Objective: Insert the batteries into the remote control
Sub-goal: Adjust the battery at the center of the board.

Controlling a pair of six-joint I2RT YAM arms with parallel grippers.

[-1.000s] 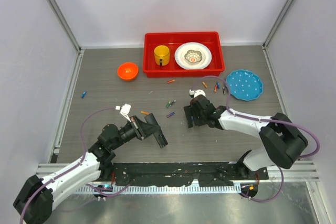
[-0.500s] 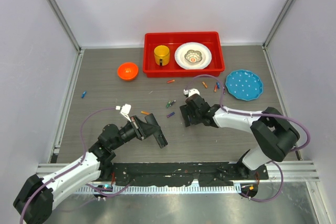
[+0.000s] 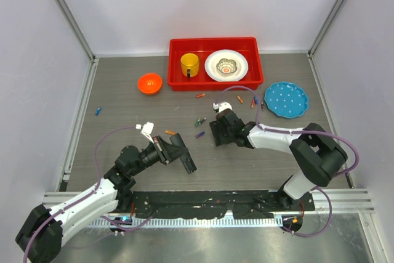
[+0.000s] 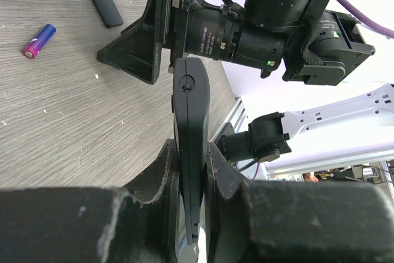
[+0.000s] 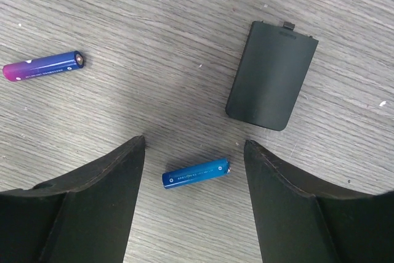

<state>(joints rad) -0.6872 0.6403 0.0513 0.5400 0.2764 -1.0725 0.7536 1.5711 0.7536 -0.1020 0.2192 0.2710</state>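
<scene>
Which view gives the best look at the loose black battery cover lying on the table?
Right wrist: the battery cover lies flat, whole and close, with its tab visible. Left wrist shows it small, near the top edge. In top external I cannot make it out; the right gripper seems to hide it.

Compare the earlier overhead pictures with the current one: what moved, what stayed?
The right tool slid left and slightly forward, open, and now hangs over a blue battery; it took hold of nothing. The left tool kept clamping the remote control; everything else stayed put.
</scene>
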